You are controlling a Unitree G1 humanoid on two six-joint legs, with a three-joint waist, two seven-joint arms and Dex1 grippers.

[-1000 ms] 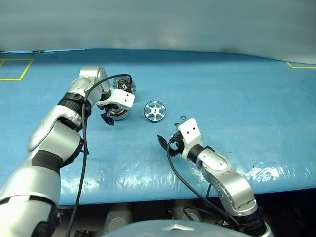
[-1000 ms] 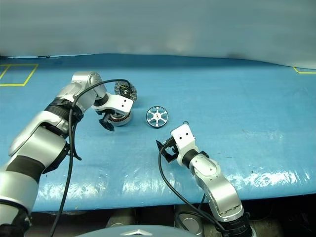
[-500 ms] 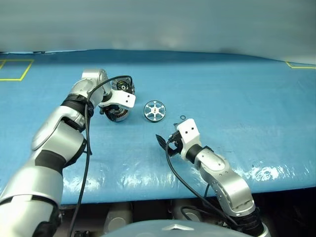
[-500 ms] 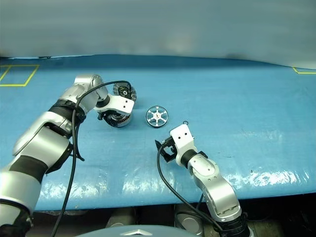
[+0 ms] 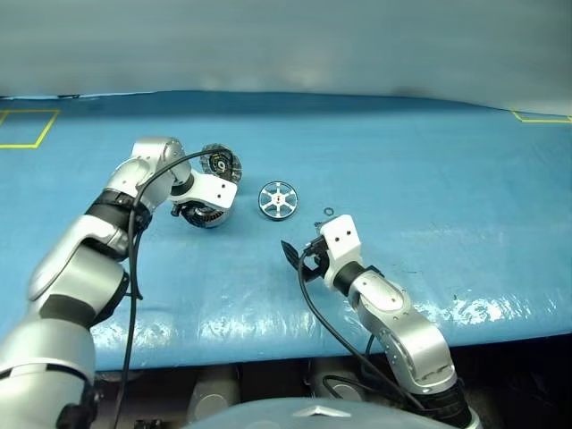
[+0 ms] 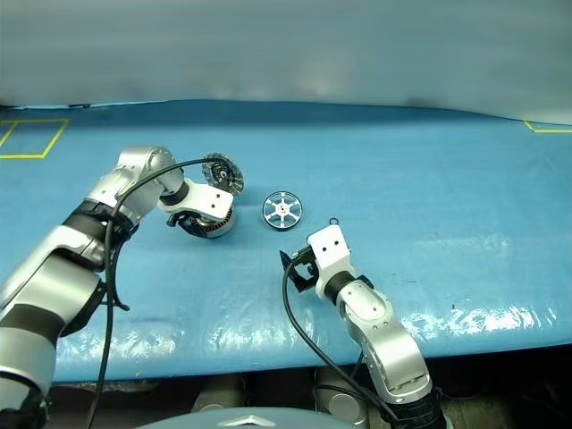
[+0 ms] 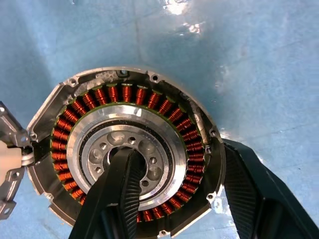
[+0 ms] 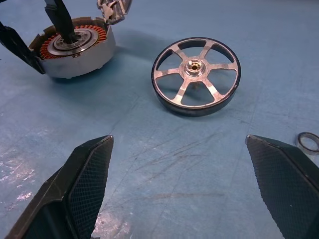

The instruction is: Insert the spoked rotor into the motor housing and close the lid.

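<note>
The motor housing (image 5: pixel 204 213) sits left of centre on the blue table, its copper winding ring (image 7: pixel 124 94) and silver centre facing up. Its lid (image 5: pixel 220 162) stands open on the hinge at the far side. My left gripper (image 5: pixel 193 213) points down, shut on the motor housing: one finger (image 7: pixel 124 189) is in the centre hole, the other (image 7: pixel 244 184) outside the wall. The spoked rotor (image 5: pixel 278 199) lies flat to the housing's right. My right gripper (image 5: pixel 299 255) is open near the table, facing the spoked rotor (image 8: pixel 195 74) from a short distance.
A tiny dark ring (image 5: pixel 329 212) lies on the table just right of the rotor. Yellow tape marks show at the far left (image 5: pixel 22 125) and far right (image 5: pixel 541 118) corners. The table's front edge (image 5: pixel 268 344) runs close under my arms.
My left gripper has closed on the housing, one finger dropping into its centre, and has drawn it slightly left and nearer. The right arm and the rotor have stayed put.
</note>
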